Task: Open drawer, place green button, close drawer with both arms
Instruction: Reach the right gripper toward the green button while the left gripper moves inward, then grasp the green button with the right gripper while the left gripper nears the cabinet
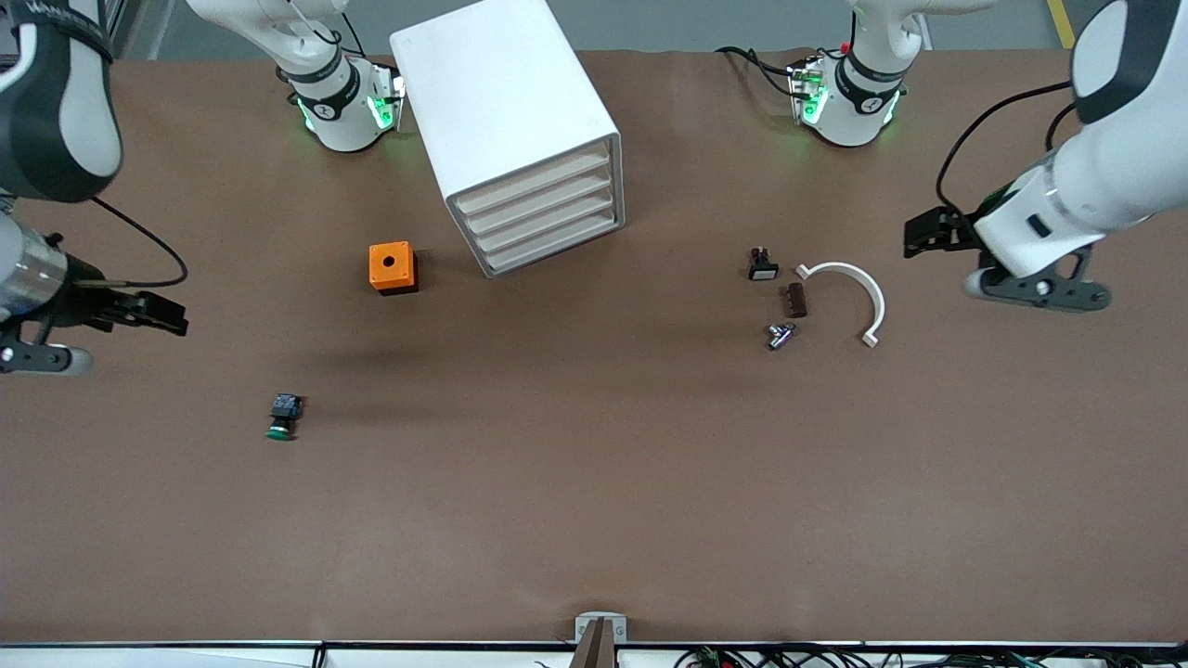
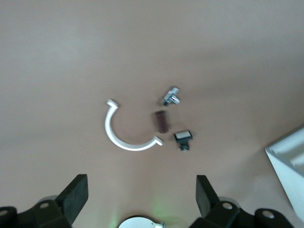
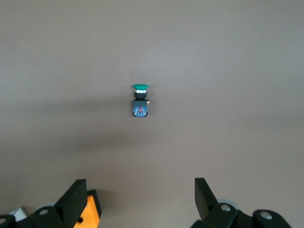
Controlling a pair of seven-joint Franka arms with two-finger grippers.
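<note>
The white cabinet (image 1: 515, 121) stands at the middle of the table, near the arms' bases, and its four alike drawers (image 1: 548, 218) are all shut. The button (image 1: 283, 417), with a green cap and a dark body, lies on its side toward the right arm's end, nearer the front camera than the orange cube. It also shows in the right wrist view (image 3: 140, 102). My right gripper (image 1: 162, 314) hangs open and empty over bare table near that end; its jaws (image 3: 140, 190) stand wide apart. My left gripper (image 1: 921, 232) hangs open and empty (image 2: 141, 190) over the table beside the white arc.
An orange cube with a hole (image 1: 393, 267) sits beside the cabinet. Toward the left arm's end lie a black switch with a white face (image 1: 762, 265), a small brown piece (image 1: 795, 300), a metal fitting (image 1: 781, 335) and a white arc (image 1: 858, 292).
</note>
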